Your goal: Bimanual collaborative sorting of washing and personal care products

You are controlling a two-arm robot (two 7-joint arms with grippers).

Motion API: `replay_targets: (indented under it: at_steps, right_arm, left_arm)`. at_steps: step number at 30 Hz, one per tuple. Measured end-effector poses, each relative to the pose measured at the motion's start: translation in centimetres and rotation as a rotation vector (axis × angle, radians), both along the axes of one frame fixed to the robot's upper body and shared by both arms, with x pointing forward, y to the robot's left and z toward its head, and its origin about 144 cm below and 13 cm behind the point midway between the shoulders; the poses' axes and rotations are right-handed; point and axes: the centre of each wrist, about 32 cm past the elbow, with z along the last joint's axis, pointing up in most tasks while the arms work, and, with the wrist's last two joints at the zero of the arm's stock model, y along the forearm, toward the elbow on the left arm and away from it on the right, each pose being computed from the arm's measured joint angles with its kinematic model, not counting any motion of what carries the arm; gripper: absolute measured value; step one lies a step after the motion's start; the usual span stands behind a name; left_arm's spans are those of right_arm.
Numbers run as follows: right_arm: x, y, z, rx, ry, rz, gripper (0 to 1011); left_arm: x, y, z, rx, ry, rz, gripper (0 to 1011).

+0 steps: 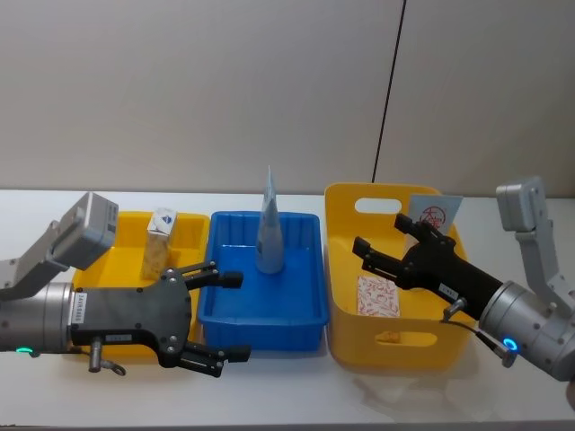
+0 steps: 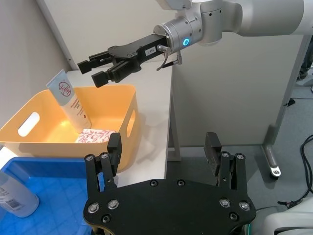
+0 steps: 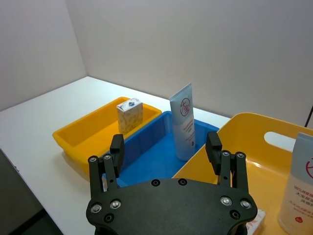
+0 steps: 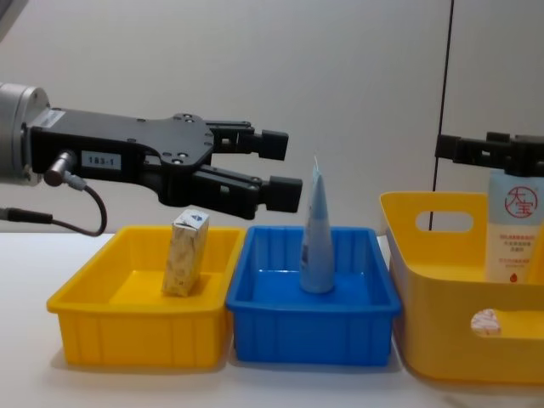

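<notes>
Left gripper [image 1: 220, 315], fingers spread and empty, hovered above the near edge of the blue tray [image 1: 260, 301], beside the yellow tray [image 1: 126, 235]. Just beyond its fingertips, the pale blue tapering tube [image 1: 269, 226] stood upright on its cap in the blue tray; to the gripper's outer side, the beige carton [image 1: 161, 242] stood upright in the yellow tray. Right gripper [image 1: 381, 236], likewise released and holding nothing, hung over the big yellow handled bin [image 1: 395, 341], well apart from the left gripper. Below its fingers, the white box with red floral print [image 1: 378, 296] lay flat on the bin floor. Beside the gripper, on its far side, the white bottle with red round logo [image 1: 435, 215] leaned against the bin's far wall. Trays and bin stood side by side on the white table [image 1: 287, 395].
</notes>
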Motion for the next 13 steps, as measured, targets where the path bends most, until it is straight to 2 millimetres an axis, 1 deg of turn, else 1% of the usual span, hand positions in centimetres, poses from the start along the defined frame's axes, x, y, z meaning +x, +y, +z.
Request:
replay_targets:
  at_steps: [13]
  right_arm:
    - [-0.47,0.14,-0.09,-0.002,0.004,0.010,1002]
  left_arm:
    - [0.00,0.00,0.00,0.000,0.000,0.000,1001]
